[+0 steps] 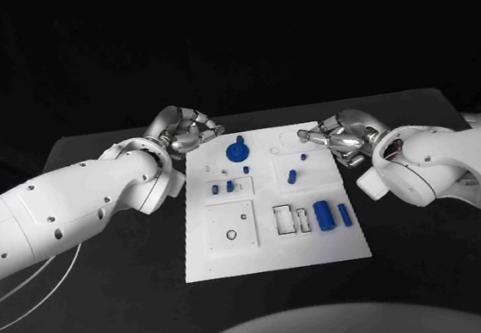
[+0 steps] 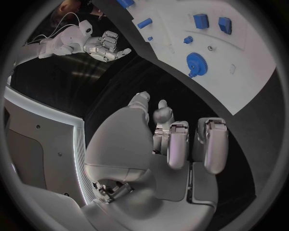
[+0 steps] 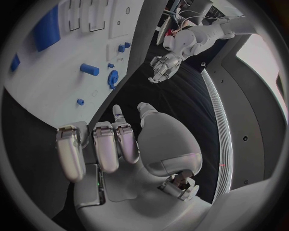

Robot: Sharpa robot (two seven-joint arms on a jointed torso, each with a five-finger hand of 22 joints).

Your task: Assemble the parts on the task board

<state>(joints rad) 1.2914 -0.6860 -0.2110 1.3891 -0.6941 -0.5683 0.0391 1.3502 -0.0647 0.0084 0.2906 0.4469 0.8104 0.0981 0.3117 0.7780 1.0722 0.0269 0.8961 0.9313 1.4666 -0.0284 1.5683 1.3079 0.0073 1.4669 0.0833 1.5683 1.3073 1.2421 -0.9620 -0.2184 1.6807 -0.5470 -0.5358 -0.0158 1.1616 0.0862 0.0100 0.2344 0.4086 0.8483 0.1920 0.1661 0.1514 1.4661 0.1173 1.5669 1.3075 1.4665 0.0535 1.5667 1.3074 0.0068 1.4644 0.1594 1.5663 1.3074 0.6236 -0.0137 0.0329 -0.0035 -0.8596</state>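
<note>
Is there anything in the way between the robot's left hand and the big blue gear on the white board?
Nothing visible. The left hand hovers empty beside the task board's far left corner, and only bare white board lies between it and the blue gear. The other blue parts sit nearer the robot, off that path.

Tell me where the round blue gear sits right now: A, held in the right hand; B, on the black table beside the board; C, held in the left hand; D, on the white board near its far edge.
D. The blue gear lies on the white board near its far edge, between the left hand and the right hand, and neither hand holds anything.
</note>
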